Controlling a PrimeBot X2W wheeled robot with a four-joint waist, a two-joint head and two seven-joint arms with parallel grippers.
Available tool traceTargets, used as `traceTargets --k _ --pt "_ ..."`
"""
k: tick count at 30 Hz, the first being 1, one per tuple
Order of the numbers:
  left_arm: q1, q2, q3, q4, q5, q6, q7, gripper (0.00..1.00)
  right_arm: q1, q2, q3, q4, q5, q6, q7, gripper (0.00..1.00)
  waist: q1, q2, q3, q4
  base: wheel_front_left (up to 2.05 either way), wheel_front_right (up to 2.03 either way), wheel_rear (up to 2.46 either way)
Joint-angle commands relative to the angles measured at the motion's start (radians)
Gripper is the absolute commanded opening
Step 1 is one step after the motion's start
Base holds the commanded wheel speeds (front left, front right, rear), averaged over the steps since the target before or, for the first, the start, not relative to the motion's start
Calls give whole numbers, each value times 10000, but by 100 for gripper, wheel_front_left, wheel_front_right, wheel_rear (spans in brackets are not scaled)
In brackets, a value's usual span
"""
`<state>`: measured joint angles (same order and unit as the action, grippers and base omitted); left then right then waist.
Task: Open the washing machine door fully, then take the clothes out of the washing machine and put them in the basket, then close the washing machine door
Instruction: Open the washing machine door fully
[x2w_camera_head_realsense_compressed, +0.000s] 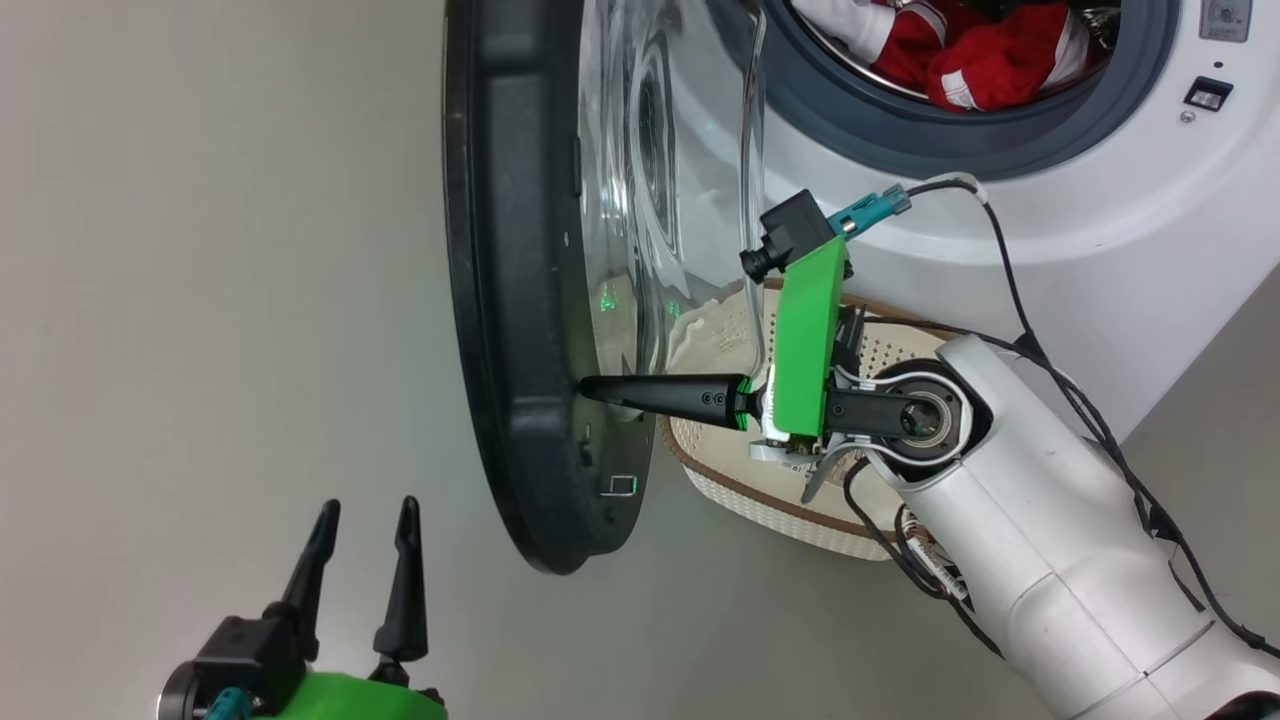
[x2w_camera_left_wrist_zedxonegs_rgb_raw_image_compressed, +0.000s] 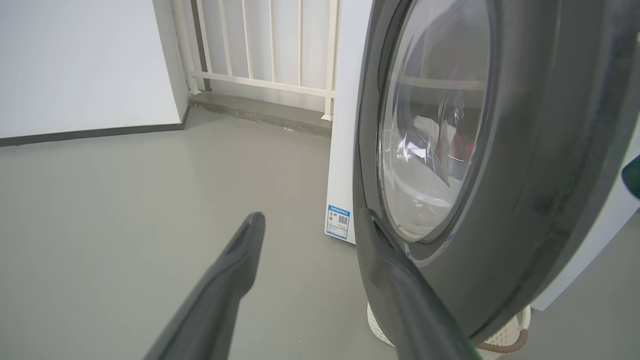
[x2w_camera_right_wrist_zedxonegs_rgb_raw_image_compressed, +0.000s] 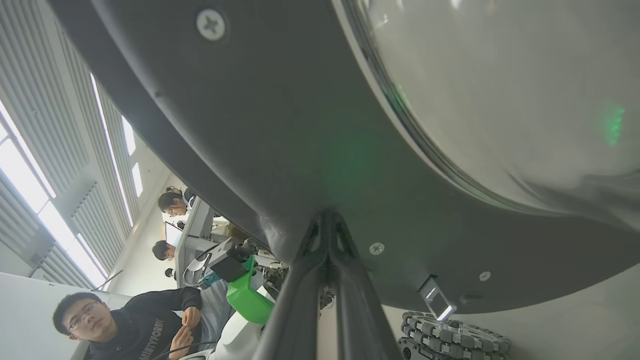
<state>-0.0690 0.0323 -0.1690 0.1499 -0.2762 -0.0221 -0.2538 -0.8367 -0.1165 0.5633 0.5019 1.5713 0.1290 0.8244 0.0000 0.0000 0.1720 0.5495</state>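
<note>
Clothes (x2w_camera_head_realsense_compressed: 985, 55) head view, people (x2w_camera_right_wrist_zedxonegs_rgb_raw_image_compressed: 125, 322) right wrist view

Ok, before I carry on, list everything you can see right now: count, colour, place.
washing machine: one, white with grey gasket, upper right of the head view
washing machine door: one, black rim, clear glass bowl, standing open, edge-on mid view
clothes: a heap, number unclear, red with white trim, in the drum
basket: one, cream with brown rim, on the floor before the machine, behind the door
label: one, blue, low on the machine's front
railing: one, white, far wall
floor: grey
people: at least three, at desks, right wrist view
left gripper: open, empty, lower left
right gripper: shut, tips at the door's inner rim
</note>
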Motion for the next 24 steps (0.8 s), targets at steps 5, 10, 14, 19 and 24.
traceTargets --k 5,10,14,19,24 --pt "-243 179 208 52 64 -174 -80 100 343 -113 15 -507 -416 17 -546 100 0 0 -164 -71 0 0 0" --pt "-288 179 356 208 108 -262 -80 100 820 -545 23 -729 -622 17 -1049 100 0 0 -270 -327 0 0 0" --pt "-319 179 546 281 142 -341 -80 100 1150 -947 80 -800 -888 17 -1560 100 0 0 -315 -537 0 0 0" --pt "-380 179 777 356 188 -432 -80 100 1557 -1468 164 -879 -1232 17 -2410 100 0 0 -339 -768 0 0 0" --pt "-395 179 1020 404 247 -504 -80 100 1933 -2050 325 -1009 -1634 17 -3482 100 0 0 -381 -984 0 0 0"
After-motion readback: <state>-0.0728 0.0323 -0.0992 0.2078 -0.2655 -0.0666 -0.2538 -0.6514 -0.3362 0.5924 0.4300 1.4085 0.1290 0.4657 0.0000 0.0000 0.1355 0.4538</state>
